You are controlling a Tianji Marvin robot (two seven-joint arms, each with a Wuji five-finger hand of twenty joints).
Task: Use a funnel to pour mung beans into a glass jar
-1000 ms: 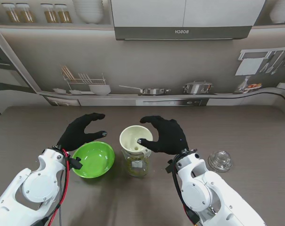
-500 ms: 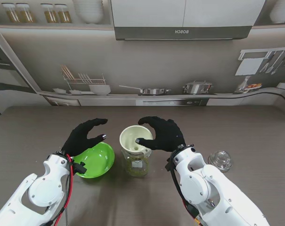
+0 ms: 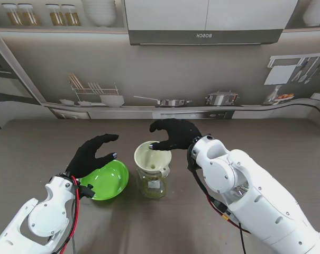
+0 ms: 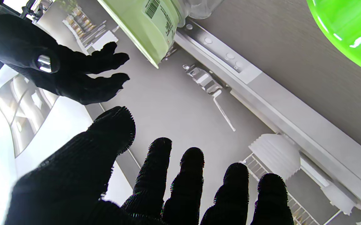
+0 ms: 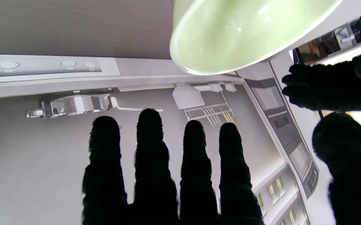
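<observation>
Hovering right hand (image 3: pixel 174 138) over funnel (image 3: pixel 152 156), open-fingered

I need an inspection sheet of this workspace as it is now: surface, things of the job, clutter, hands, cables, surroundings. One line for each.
Surface: brown wood-grain table, no spills seen.
Job's things: cream funnel sits in the glass jar, which holds some beans; green bowl to the jar's left looks empty.
Clutter: glass lid on the table, right of the jar.
Hands: left hand open over the bowl's far rim; right hand open over the funnel's far side, holding nothing.
Cables: red wires along the left arm; a cable under the right arm.
Surroundings: printed kitchen backdrop.
</observation>
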